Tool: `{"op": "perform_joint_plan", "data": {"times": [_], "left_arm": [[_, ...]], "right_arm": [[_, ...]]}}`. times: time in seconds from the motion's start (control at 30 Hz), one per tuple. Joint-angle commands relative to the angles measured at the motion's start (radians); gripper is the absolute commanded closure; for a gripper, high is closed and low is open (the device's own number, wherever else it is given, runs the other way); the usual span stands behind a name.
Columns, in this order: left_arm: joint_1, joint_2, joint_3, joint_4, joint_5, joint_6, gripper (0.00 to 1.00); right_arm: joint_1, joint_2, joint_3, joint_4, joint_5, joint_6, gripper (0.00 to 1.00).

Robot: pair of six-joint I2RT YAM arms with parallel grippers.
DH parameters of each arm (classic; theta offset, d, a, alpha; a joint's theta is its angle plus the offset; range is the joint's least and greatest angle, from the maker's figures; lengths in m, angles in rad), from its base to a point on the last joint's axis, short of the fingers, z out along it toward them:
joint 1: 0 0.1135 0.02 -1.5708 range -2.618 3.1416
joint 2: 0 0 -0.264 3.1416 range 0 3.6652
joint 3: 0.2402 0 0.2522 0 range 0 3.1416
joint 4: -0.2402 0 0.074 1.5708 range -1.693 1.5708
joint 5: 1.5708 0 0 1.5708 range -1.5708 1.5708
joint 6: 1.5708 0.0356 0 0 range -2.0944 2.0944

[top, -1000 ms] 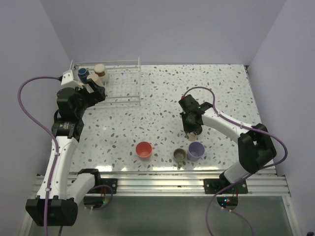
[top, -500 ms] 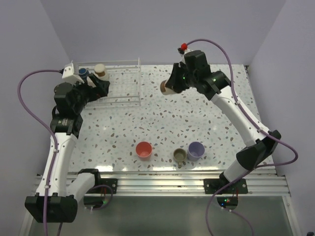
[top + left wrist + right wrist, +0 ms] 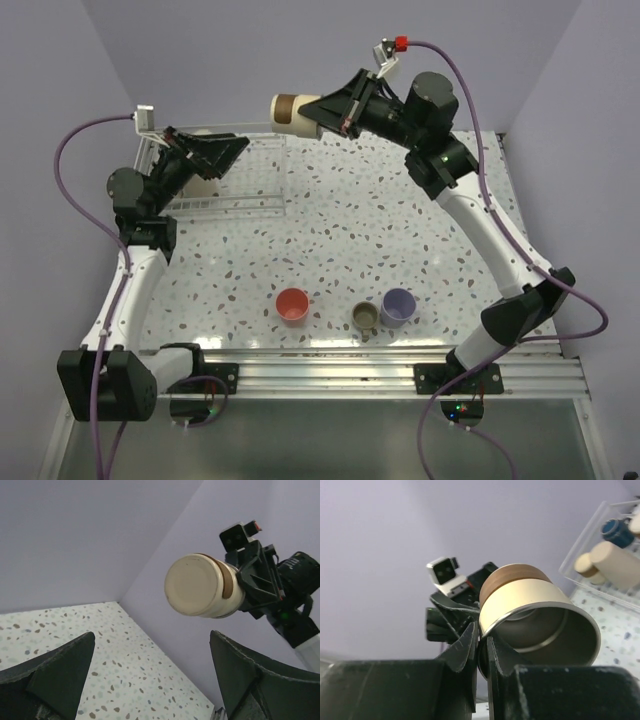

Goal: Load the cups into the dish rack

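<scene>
The beige cup with the brown band point(image 3: 295, 112) is now high in the air at the back of the bench point(image 3: 400, 200), lying on its side, base toward the left arm and mouth toward the right wrist. A second ago it was down low near the lavender cup point(image 3: 399, 306); since then the right arm has swung it up and across. The right tool point(image 3: 335, 115) has it pinched by the rim, one finger inside the wall and one outside, nearly closed on the thin edge.

Meanwhile the left tool point(image 3: 228, 152) has lifted off the dish rack point(image 3: 262, 190) and turned to face the cup, fingers spread wide with nothing in them. From its own camera the cup floats above and beyond the gap between the fingers, not yet between them and clearly apart.

To me that reads as a hand-over being set up, the left arm being the one nearer the rack. A dark blue cup point(image 3: 616, 529) and some beige ones point(image 3: 620, 565) are already racked; the red cup point(image 3: 292, 304), the olive cup point(image 3: 366, 317) and the lavender one wait on the bench.
</scene>
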State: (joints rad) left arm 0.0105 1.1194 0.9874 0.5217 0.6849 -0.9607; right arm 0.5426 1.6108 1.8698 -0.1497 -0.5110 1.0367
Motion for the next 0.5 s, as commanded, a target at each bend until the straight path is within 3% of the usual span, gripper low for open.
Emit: {"op": "perform_joint_plan", "data": {"times": [0.0, 0.27, 0.47], "left_arm": [[-0.003, 0.026, -0.042, 0.409, 0.088, -0.26, 0.0], [-0.003, 0.129, -0.133, 0.844, 0.071, -0.535, 0.0], [-0.003, 0.195, -0.148, 0.982, 0.045, -0.63, 0.0]], "right_arm": [[-0.01, -0.017, -0.03, 0.315, -0.096, 0.216, 1.0], [-0.01, 0.011, -0.124, 0.516, -0.121, 0.381, 1.0], [-0.009, 0.018, -0.164, 0.604, -0.115, 0.442, 1.0]]}}
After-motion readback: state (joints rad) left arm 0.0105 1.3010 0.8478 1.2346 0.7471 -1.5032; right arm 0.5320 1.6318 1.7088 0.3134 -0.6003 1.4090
